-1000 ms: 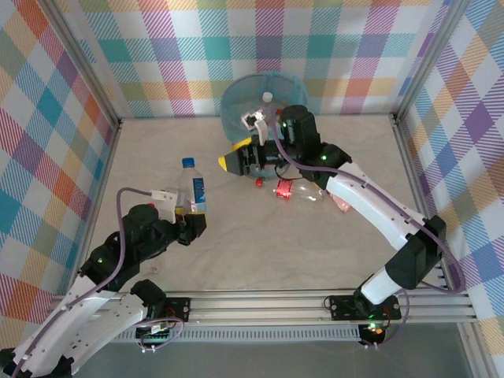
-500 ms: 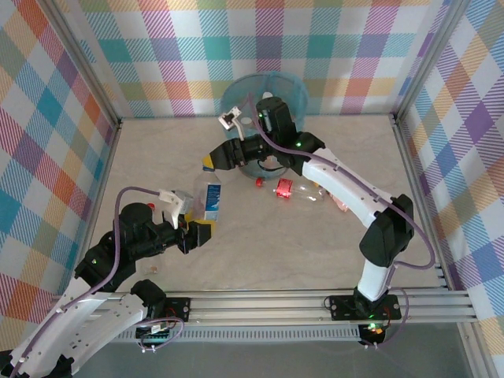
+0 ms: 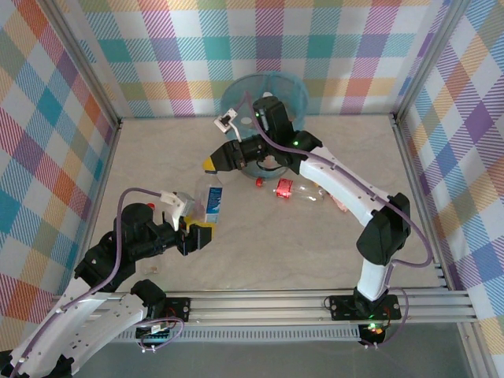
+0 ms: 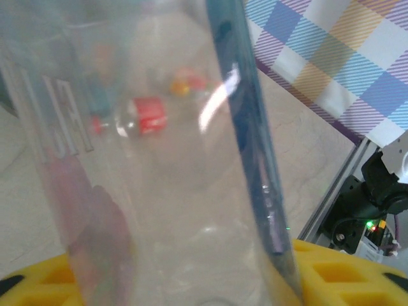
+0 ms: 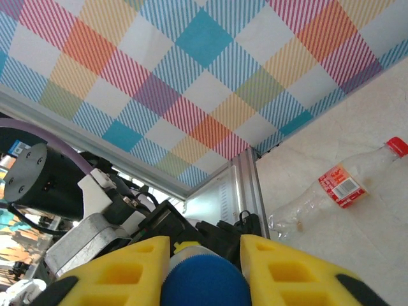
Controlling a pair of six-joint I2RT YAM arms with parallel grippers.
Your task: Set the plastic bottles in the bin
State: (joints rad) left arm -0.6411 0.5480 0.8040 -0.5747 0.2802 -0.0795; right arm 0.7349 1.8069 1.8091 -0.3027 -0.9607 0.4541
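A clear plastic bottle (image 3: 213, 201) with a blue label hangs tilted between my two grippers, left of the table's centre. My right gripper (image 3: 211, 164) is shut on its blue cap (image 5: 203, 280), which sits between the yellow fingers in the right wrist view. My left gripper (image 3: 203, 230) has the bottle's base (image 4: 172, 159) between its yellow pads (image 4: 344, 274). Whether those pads still press on it I cannot tell. Another bottle (image 3: 293, 190), clear with a red label, lies on the table just right of the first bottle. The bin (image 3: 295, 85) stands at the back wall, behind the right arm.
A red cap (image 3: 259, 182) is on the red-labelled bottle (image 5: 344, 185). A small pink item (image 3: 340, 203) lies under the right forearm. Checked walls and metal frame rails enclose the table on three sides.
My right gripper swung left from in front of the bin and shut on the bottle's blue cap. My left gripper tilted the bottle.
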